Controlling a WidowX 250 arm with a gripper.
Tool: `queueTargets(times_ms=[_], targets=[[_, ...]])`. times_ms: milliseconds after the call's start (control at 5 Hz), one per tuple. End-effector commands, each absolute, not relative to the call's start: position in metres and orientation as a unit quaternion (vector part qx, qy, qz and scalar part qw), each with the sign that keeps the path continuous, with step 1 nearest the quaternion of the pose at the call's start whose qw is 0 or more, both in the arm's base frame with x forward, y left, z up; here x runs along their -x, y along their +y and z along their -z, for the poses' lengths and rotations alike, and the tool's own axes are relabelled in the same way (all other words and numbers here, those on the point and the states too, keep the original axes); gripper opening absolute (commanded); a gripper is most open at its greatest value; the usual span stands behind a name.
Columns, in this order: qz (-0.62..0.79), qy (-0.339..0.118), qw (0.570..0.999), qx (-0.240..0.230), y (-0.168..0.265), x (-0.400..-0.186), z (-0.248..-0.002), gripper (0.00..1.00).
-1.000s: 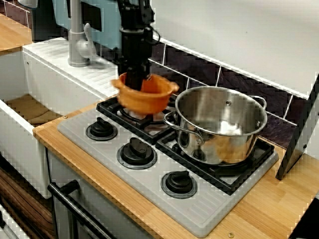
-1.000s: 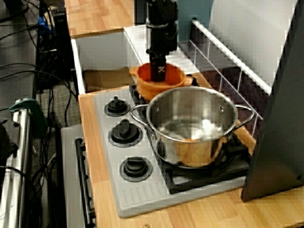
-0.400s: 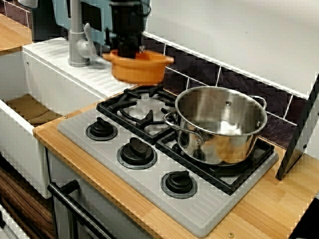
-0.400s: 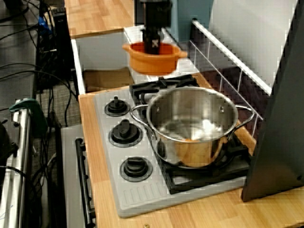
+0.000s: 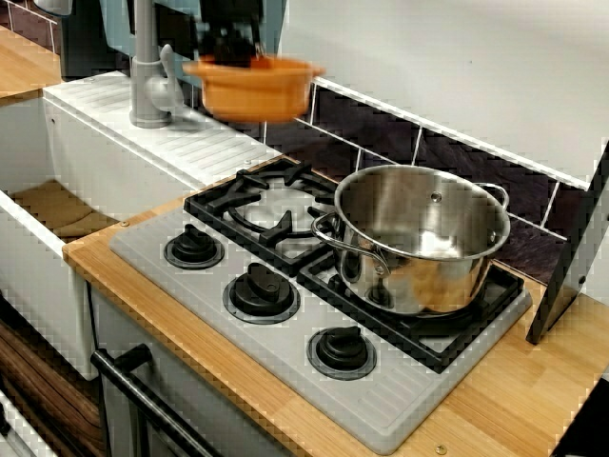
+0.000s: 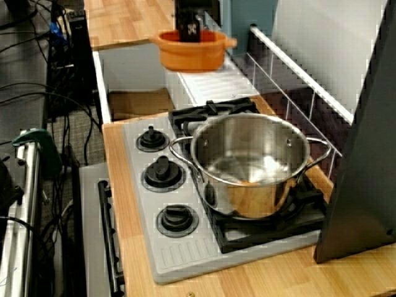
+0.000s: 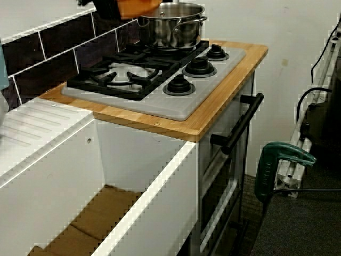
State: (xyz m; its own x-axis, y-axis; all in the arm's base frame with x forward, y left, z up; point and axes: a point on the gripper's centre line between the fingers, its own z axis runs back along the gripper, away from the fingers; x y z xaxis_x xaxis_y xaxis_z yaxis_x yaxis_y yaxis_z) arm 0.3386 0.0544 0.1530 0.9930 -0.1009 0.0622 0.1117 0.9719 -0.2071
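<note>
**Gripper holds an orange bowl in the air beside the hob**

The view across the stove toward the tiled wall: a black gripper [image 5: 235,49] comes down from the top edge. Its jaws are closed tight on the far wall of an orange bowl [image 5: 253,89], one finger inside the rim. The bowl hangs level and touches nothing. It is above the ridged white draining board [image 5: 166,133], just right of the grey tap [image 5: 146,67]. Below and to the right lies the bare back-left burner grate [image 5: 262,205]. A steel pot [image 5: 419,243] stands on the neighbouring burner, well apart from the bowl.

The view along the counter from the pot end: the orange bowl [image 6: 192,51] floats over the draining board [image 6: 207,83], beyond the hob. A dark finger [image 6: 188,28] stands inside the bowl's rim. The pot [image 6: 250,162] fills the foreground, beside three black knobs [image 6: 162,173].

The view from the sink end: only a slice of the orange bowl [image 7: 137,6] shows at the top edge, with the gripper a dark shape beside it; the jaws cannot be made out here. The pot [image 7: 171,25] sits at the hob's far end. A green clamp [image 7: 279,165] stands beside the oven.
</note>
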Motion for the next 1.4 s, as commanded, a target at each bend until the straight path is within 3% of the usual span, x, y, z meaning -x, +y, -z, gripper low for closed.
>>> queueTargets(times_ms=[0,600,800,1200], targets=[[0.050,-0.119,0.988,0.084,0.049,-0.337,-0.219,0.00],[0.020,-0.153,0.987,0.037,0.032,-0.361,-0.243,0.00],[0.013,-0.161,0.987,0.004,0.026,-0.362,-0.244,0.00],[0.020,-0.163,0.986,-0.014,0.024,-0.361,-0.244,0.00]])
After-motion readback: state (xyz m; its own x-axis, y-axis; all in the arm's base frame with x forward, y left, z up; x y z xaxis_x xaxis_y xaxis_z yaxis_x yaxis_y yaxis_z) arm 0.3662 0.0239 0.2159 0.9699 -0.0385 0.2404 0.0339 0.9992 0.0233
